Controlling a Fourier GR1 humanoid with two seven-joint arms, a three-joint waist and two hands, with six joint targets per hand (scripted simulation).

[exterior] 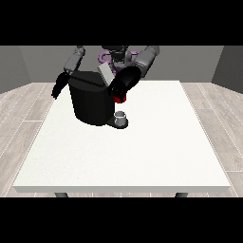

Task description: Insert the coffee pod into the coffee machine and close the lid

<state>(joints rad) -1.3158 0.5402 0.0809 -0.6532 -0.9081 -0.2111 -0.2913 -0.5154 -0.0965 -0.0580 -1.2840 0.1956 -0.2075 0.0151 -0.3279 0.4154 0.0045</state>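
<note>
Standing toward the back left of the white table is the coffee machine, a squat, matte black body with a rounded, drum-like front and a flat top cut by a thin seam. A pale grey flap, the lid, rises tilted from its top right edge. At the machine's foot a dark, flat, rounded base juts out to the view's right, and on it sits a small grey cup-shaped thing, short and round with a lighter rim; whether this is the pod cannot be told, and the pod shows plainly nowhere else.

The hand at the view's right is black and glossy and hangs at the machine's upper right corner, at the end of a smooth grey forearm. It lies against the machine's dark side, so how its fingers are set cannot be told. Just under it a red thing at the machine shows as a small bright patch.

The hand at the view's left hangs beside the machine's left edge, apart from it, its black fingers pointing down and fairly straight, holding nothing.

The tabletop is a plain, smooth slab with a thin edge, over a floor of pale wood-grain planks.
</note>
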